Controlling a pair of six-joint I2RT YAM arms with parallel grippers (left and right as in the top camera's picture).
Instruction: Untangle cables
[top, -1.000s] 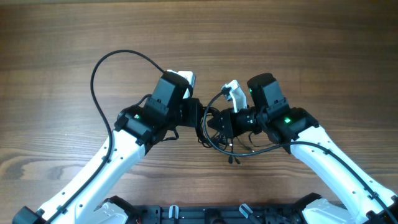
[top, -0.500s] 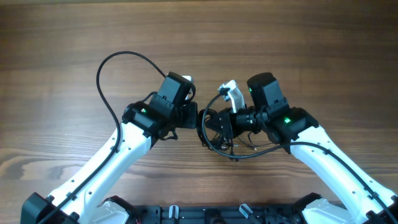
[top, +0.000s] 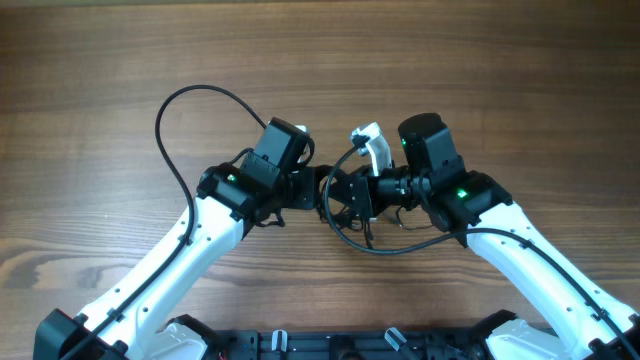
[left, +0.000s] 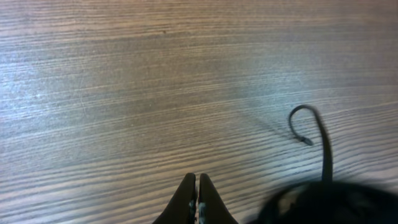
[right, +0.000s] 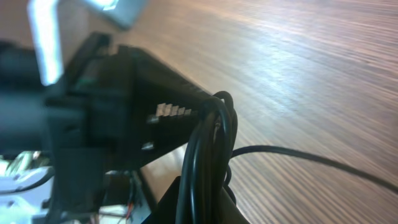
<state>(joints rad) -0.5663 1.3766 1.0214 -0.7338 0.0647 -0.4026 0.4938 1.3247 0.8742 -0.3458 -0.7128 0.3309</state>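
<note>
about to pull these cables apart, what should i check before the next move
1. Left gripper gripping a strand: not ok, fingers pressed together, nothing seen between.
2. Right gripper holding the cables: cannot tell, strands rise by its fingers, which are blurred.
3. Loose cable end free: ok, it curls above bare table.
4. Room between grippers: not ok, they sit close together.
5. Tangle undone: not ok, strands bunched in one clump.

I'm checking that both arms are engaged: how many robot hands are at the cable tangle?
2. The left hand, shut, sits just left of the cables. The right hand faces it from the right, with the cables running into it.
</note>
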